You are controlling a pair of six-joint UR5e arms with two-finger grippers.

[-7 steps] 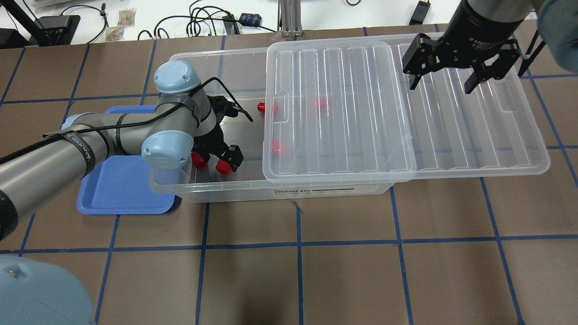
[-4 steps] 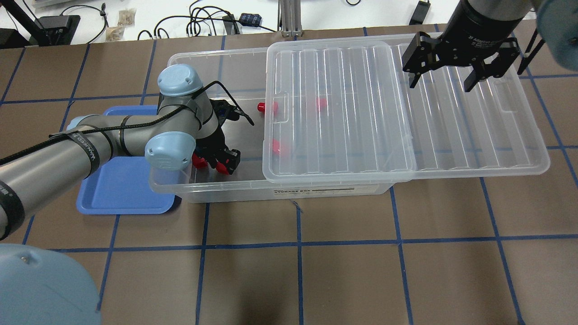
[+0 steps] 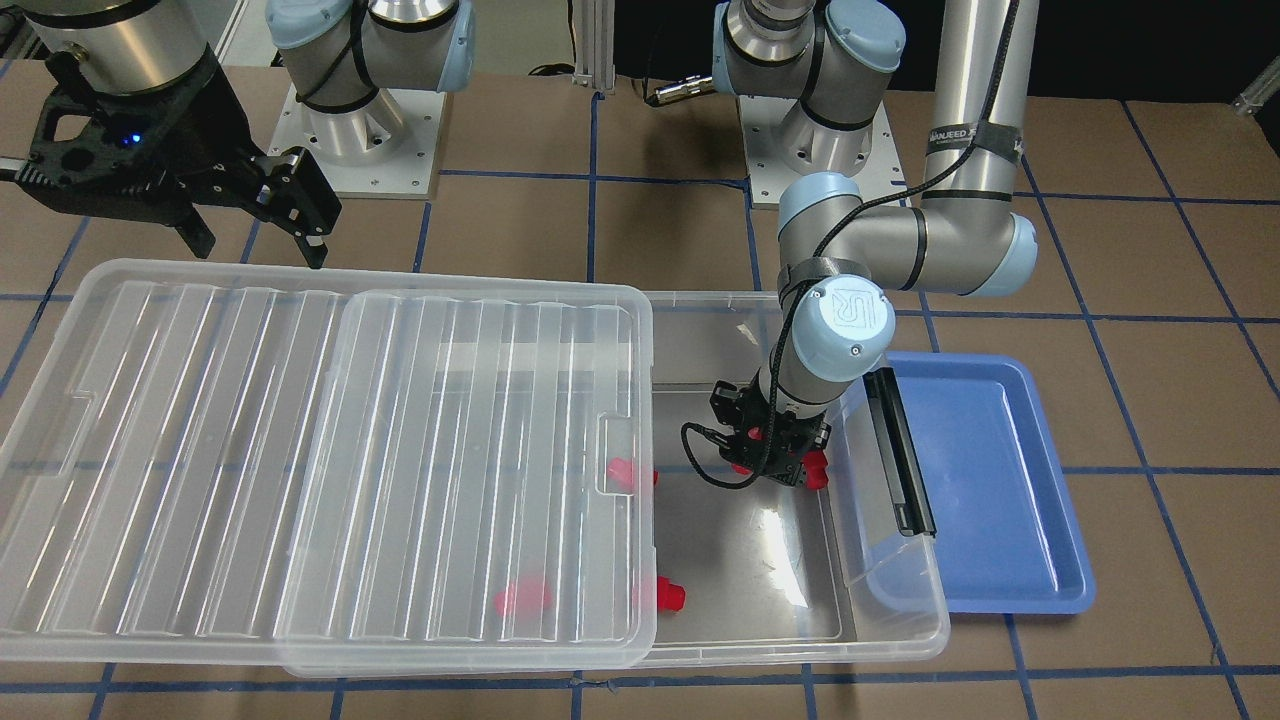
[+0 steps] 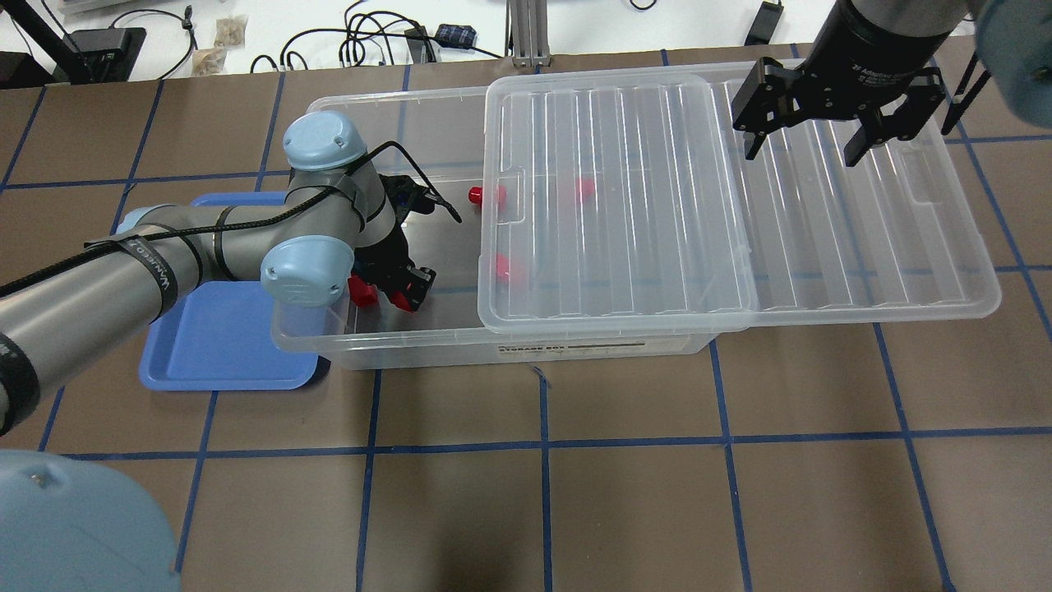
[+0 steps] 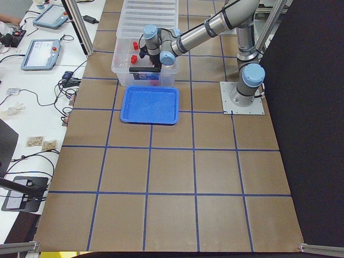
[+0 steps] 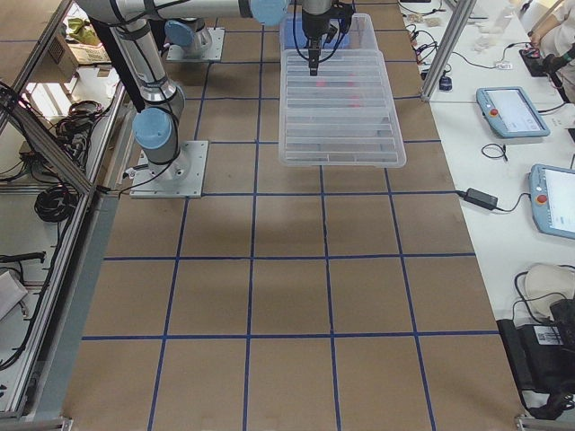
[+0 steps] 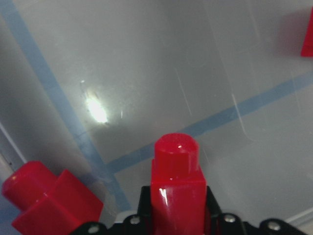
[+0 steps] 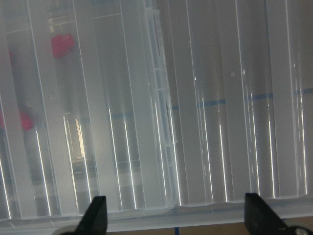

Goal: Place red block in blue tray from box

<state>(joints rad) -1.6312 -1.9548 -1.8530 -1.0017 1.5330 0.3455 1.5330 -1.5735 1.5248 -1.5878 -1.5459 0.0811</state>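
red block: clamped between the fingers of the left gripper, with its round stub pointing away from the wrist camera. It is inside the box, in the uncovered left part, close to the near wall. Whether it rests on the box floor or hangs just above it cannot be told.
left gripper: closed on the red block. It reaches down into the box, and its arm comes in from the left over the box's left end.
neighbouring red block: lies on the box floor just left of the held one. The wrist view shows a narrow gap between the two.
third red block: lies toward the far side of the box at the lid's left edge, with its stub out in the open and its body under the lid.
two more red blocks: both lie under the lid and show as pink blurs through the ribbed plastic. One is on the far side, right of the third red block. The other is nearer, just inside the lid's left edge.
box: a clear storage bin lying lengthwise, left to right, on the table.
lid: ribbed and translucent, lying offset to the right. It covers the box's right part and juts well past the box's right end.
black bar: runs along the box's left end wall, on the side next to the blue tray.
blue tray: lies flat on the table just left of the box. From overhead its right rim is overlapped by the box's left end.
right gripper: fingers spread wide, hanging over the far right part of the lid.
table: brown, marked with a grid of blue tape.
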